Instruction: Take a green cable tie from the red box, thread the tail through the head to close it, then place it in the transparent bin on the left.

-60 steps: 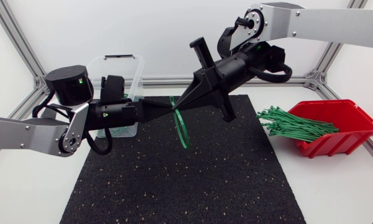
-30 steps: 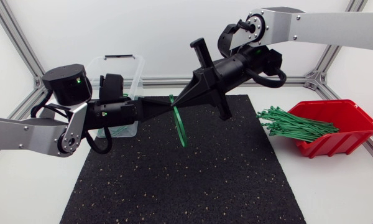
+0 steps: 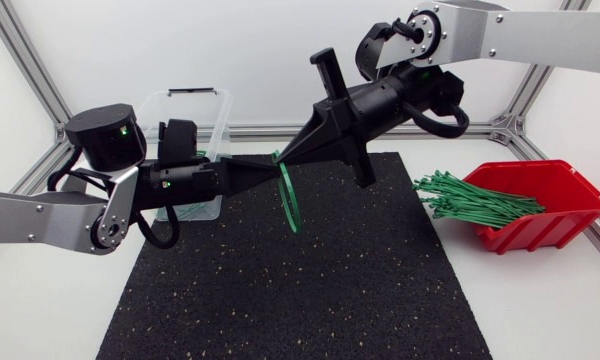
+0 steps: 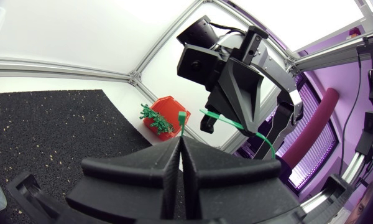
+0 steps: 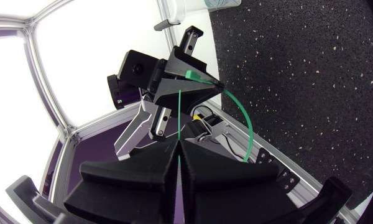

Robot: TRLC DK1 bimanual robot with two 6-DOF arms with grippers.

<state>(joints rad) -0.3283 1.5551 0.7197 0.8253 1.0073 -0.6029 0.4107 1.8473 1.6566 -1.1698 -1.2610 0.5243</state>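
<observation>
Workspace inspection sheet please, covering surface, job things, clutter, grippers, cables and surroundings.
Surface: black mat on a white table.
Job's things: green cable tie looped in the air between both grippers, cannot tell if it is closed; red box at right with more ties spilling over its edge; transparent bin at back left.
Clutter: nothing seen.
Grippers: left gripper and right gripper both shut on the cable tie, tips nearly meeting.
Cables: black cable loops on both arms, clear of the tie.
Surroundings: metal frame and white walls around the table, purple wall and a window with blinds beyond.

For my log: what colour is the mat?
Black mat with pale speckles; the head view shows it best.
</observation>
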